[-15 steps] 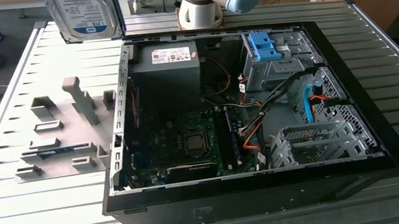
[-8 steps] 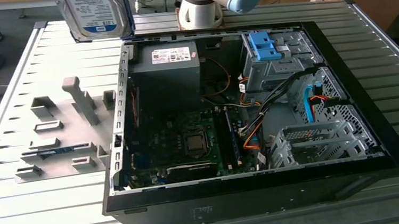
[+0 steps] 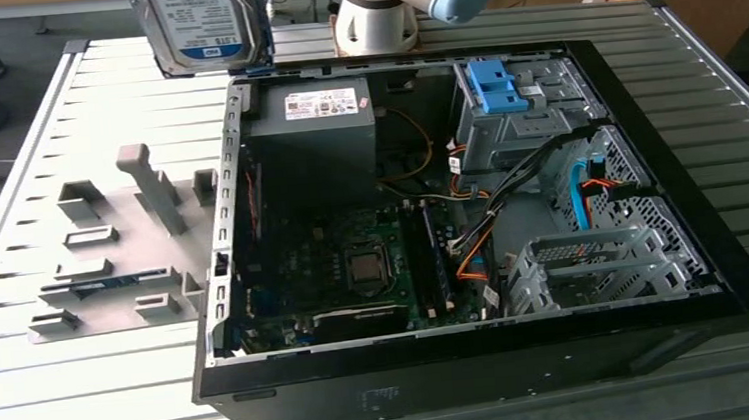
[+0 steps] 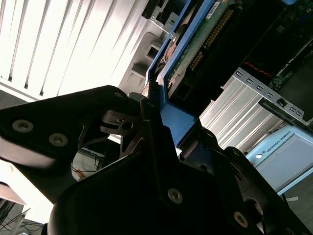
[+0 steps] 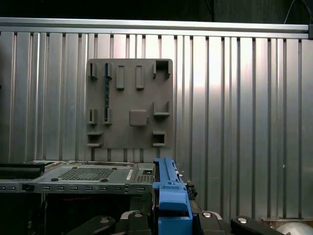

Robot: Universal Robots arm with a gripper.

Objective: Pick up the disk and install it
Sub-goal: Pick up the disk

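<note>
The disk [image 3: 206,23] hangs upright in the air above the table's far side, beyond the open computer case [image 3: 220,282]; its label faces the exterior view. In the first wrist view my gripper [image 5: 172,216] is shut on the disk's blue side rail [image 5: 171,196], with a dark finger [image 5: 131,219] on either side. In the second wrist view the same blue rail [image 4: 178,125] runs between the black fingers [image 4: 150,105], and the disk's green circuit-board underside [image 4: 205,46] extends beyond them.
Inside the case are a grey power-supply box [image 3: 308,135], a motherboard [image 3: 352,267], a metal drive cage with a blue bracket [image 3: 492,85] and a lower cage [image 3: 593,263]. A grey fixture plate [image 3: 117,250] lies on the slatted table at the exterior view's left. The arm's base [image 3: 379,14] stands behind the case.
</note>
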